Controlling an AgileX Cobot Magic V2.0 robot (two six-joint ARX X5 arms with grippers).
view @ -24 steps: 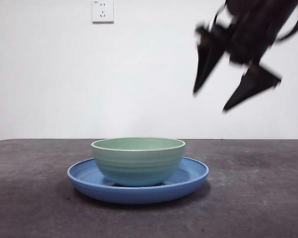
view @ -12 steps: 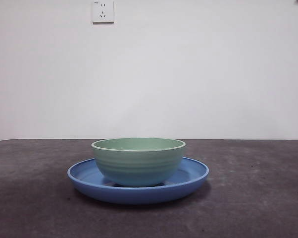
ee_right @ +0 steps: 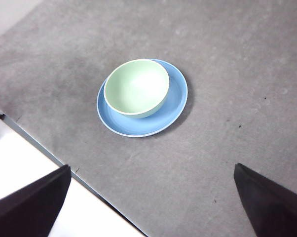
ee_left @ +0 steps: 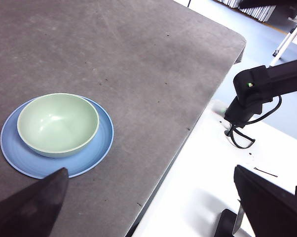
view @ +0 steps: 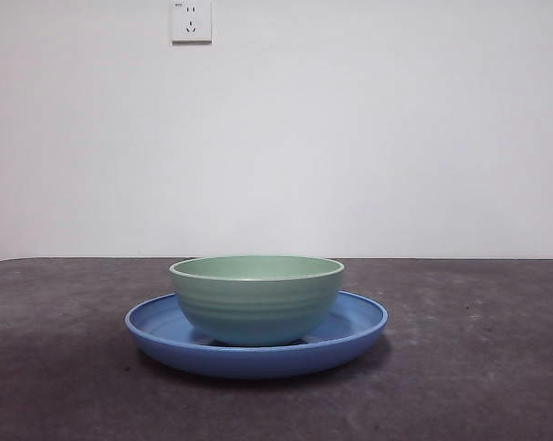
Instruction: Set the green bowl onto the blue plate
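Green bowl (view: 256, 299) sits upright on blue plate (view: 350, 331), mid-counter (view: 479, 367). Wall socket (view: 191, 20) above, far side. Left claw (ee_left: 148, 207) and right claw (ee_right: 151, 202) both spread, empty, raised well away from the dishes.

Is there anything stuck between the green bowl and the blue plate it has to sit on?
Nothing visible is in the way. The pale mint-green round bowl already sits upright inside the wide, shallow, glossy blue plate, resting on it. Both grippers are pulled back with their jaws wide apart, holding nothing.
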